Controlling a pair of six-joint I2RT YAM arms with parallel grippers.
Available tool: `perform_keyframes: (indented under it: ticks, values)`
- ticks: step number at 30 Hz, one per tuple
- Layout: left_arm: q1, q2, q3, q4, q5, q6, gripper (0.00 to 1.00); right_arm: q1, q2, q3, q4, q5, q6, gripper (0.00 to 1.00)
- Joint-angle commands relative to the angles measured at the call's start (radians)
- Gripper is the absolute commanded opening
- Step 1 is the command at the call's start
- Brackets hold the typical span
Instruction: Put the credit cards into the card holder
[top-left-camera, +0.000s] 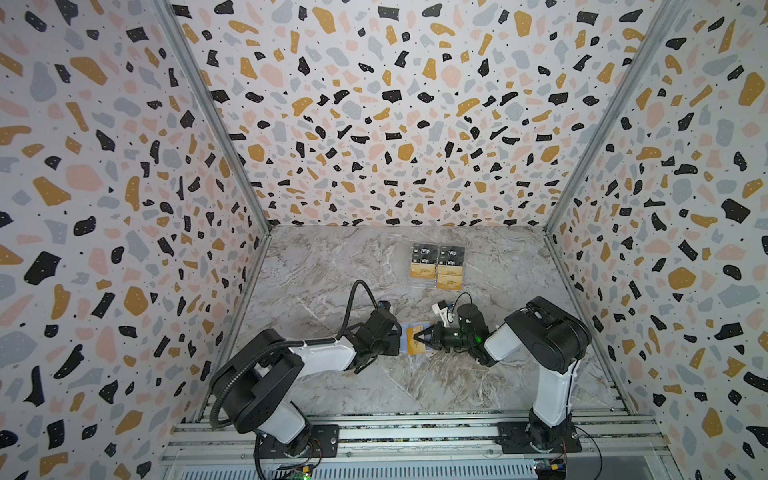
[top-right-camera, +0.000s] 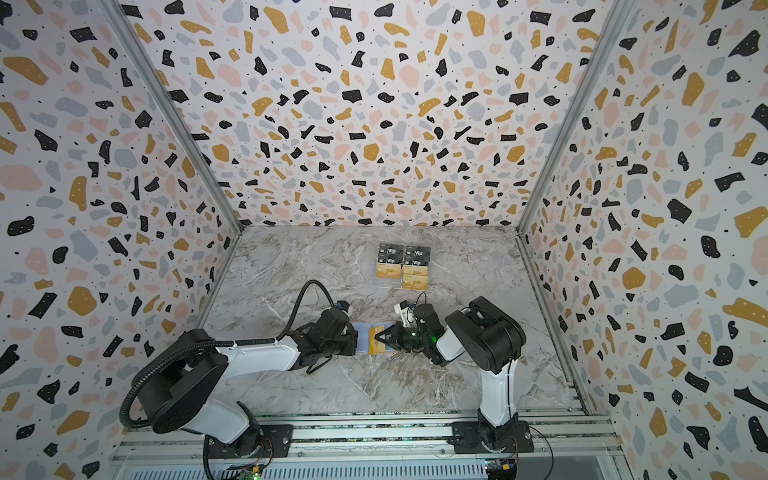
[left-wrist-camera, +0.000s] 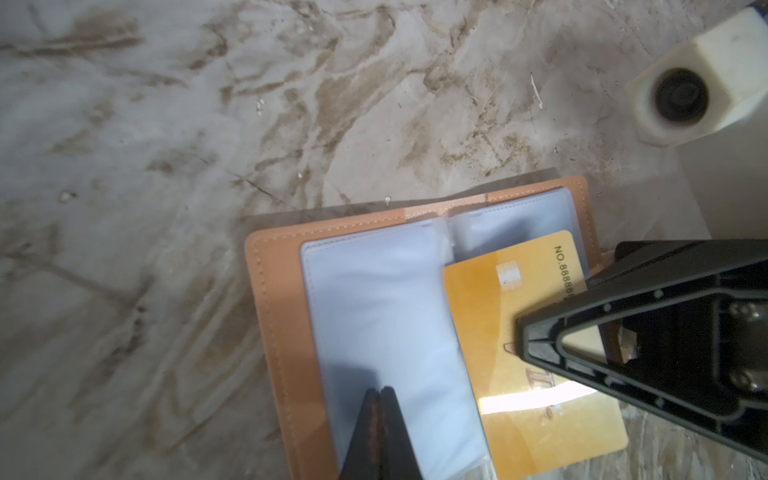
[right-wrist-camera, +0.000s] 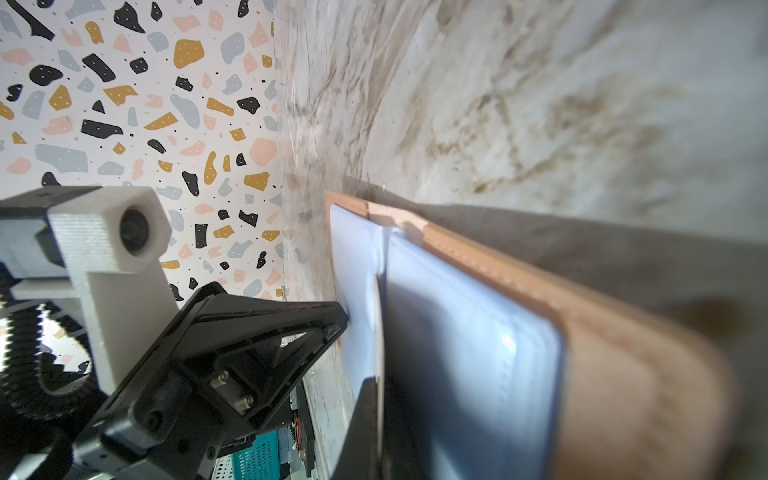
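L grip (left-wrist-camera: 378, 401) clenched, pressing holder (left-wrist-camera: 274, 311); R grip (left-wrist-camera: 523, 336) pinching gold card (left-wrist-camera: 478, 299); other cards (top-left-camera: 437, 266) behind.

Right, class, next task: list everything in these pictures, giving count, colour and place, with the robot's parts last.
table: one, grey-brown marble, booth floor.
walls: three, white with coloured blotches, around the table.
black cards: four showing, white Vip lettering, back of table.
gold cards: at least two, gold, just in front of those.
card holder: one, tan with pale blue sleeves, open between the grippers.
held gold card: one, gold, partly over the holder.
left gripper: one, black, jaws shut, tip on a blue sleeve.
right gripper: one, black, jaws shut on the held gold card.
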Motion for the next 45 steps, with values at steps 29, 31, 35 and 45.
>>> perform_keyframes:
  ticks: [29,31,35,45]
  values:
    - [0.003,-0.01,-0.008,-0.016,0.004,0.003,0.0,-0.034,-0.075,0.144,-0.419,-0.028,-0.272,0.0]
    - [0.002,-0.01,-0.007,-0.016,0.004,0.003,0.0,-0.035,-0.074,0.156,-0.44,-0.025,-0.284,0.0]
    - [0.002,-0.01,-0.007,-0.02,0.003,0.003,0.0,-0.035,-0.093,0.162,-0.464,-0.015,-0.294,0.0]
    - [0.002,-0.011,-0.007,-0.021,0.003,0.006,0.0,-0.043,-0.164,0.153,-0.514,-0.01,-0.317,0.0]
